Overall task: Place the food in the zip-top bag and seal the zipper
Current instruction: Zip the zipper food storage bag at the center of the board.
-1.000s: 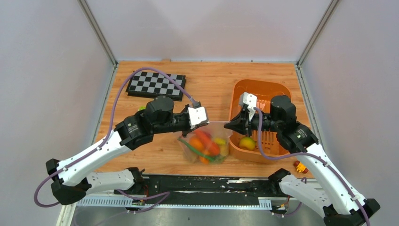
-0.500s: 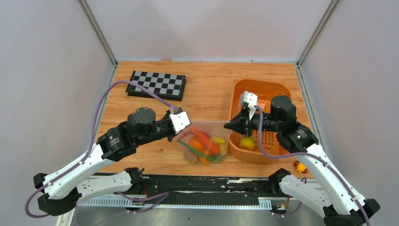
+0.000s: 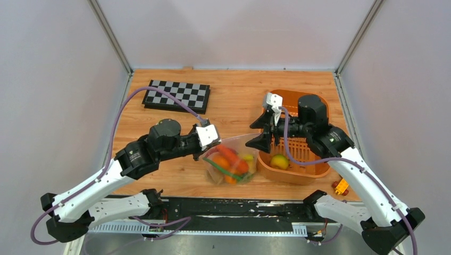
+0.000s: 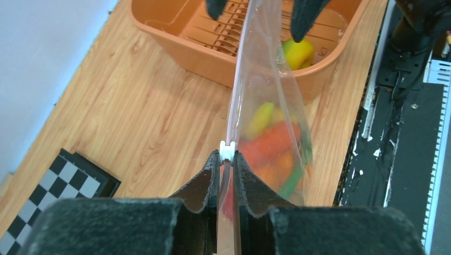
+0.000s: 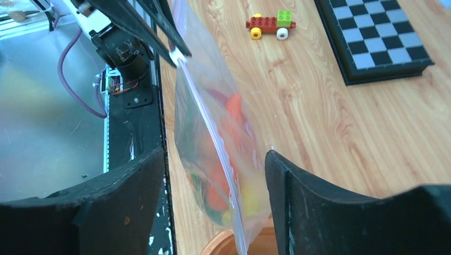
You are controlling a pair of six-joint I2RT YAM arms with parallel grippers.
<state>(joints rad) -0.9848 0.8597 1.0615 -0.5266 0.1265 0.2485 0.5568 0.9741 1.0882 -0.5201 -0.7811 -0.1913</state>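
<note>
Zip-top bag (image 3: 231, 162) hangs upright between my two arms, toward the near middle of the table, with its right end just beside the orange basket (image 3: 319, 171). The food (image 3: 230, 159), red, orange, green and yellow pieces, lies heaped in its bottom.

A second ago my right gripper (image 3: 259, 132) was pinched tight on the right end of the bag's top edge. Now its jaws stand wide apart and hold nothing. They straddle that edge with a gap on either side, and the arm has lifted slightly toward the far side. In the same second my left gripper (image 4: 227, 159) has run leftward along the top and now sits at the bag's left end. It is nearly closed and clamped on the zipper (image 5: 211, 135), with the white slider (image 4: 227, 150) just ahead of its fingertips.

I read this as the closing pass done and the right side letting go, so the left alone carries the bag. The strip looks like one thin line in both wrist views, so I judge it sealed, though I cannot confirm its whole length. One yellow-green fruit (image 3: 280, 161) lies in the basket, so not all the food may be bagged.

I can read no writing. The chessboard (image 3: 177, 95) at far left shows only squares, the block toy car (image 5: 268, 24) beside it is plain, and I see no brand on bag, basket or arms.
</note>
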